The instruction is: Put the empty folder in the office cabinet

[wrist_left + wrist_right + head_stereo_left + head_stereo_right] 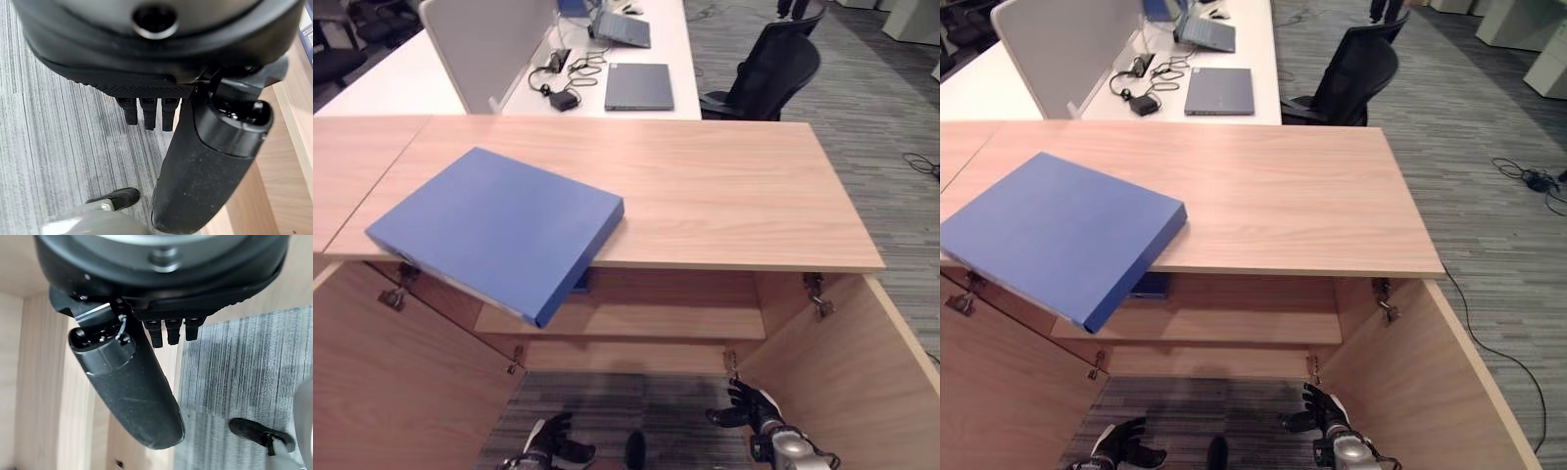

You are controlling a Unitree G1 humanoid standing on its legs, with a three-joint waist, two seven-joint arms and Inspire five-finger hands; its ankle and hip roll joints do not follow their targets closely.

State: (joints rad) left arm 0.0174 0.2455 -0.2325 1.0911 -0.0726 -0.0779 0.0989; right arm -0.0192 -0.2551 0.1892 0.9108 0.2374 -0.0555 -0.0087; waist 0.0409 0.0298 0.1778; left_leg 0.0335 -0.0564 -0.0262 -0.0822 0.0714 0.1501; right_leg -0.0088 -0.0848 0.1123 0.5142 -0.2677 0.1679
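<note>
Folder (499, 227), plain blue and closed, with a thick flat cover, lies slanted on the left front of the wooden cabinet top (724, 196), one corner jutting out past the front edge above the open cabinet. Both doors stand swung wide, and a shelf (646, 318) shows inside. Down near the carpet, the left hand (551, 441) and right hand (749, 404) hang empty, fingers loosely spread.
</note>
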